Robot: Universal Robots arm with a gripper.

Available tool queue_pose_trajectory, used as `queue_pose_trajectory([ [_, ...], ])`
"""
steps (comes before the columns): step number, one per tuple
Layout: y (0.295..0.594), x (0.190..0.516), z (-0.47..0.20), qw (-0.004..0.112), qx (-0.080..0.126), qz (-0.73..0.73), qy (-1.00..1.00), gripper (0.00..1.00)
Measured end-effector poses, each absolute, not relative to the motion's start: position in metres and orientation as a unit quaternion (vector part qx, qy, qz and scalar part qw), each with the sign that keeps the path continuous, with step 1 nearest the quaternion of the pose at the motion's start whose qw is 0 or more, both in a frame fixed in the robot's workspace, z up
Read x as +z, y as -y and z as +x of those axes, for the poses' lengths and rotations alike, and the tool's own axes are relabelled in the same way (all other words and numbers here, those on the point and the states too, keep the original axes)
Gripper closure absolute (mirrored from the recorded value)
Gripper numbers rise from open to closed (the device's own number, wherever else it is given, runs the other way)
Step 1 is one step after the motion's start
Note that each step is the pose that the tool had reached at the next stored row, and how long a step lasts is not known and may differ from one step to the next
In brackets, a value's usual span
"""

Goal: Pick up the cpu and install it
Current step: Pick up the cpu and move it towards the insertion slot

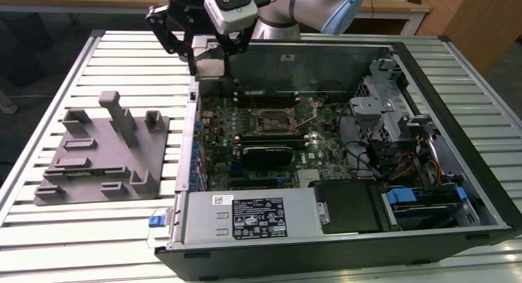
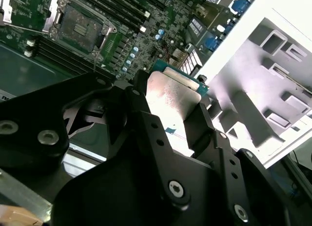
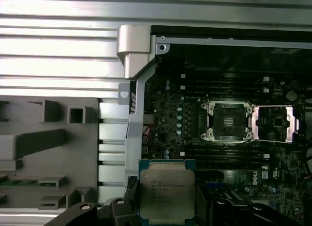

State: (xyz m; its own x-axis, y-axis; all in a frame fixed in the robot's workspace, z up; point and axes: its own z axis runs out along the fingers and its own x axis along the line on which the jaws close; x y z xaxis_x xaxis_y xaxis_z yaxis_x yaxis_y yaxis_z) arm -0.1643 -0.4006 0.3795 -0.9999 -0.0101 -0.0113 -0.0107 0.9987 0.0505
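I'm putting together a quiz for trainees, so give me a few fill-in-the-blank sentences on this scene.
1. The claw is shut on the ___.
2. The socket lies open and ___.
3. The grey tray lies to the exterior view's ___ of the case.
Missing words: cpu; empty; left.

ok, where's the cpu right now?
The cpu is held by the gripper, in the air over the edge of the open computer case nearest the grey tray, toward the exterior view's upper left.
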Motion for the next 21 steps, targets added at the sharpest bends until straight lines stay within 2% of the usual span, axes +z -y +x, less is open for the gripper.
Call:
queue_pose_trajectory([
  [21, 0.401, 0.379, -0.140, 0.006, 0.025, -0.005, -1.000, 0.46],
])
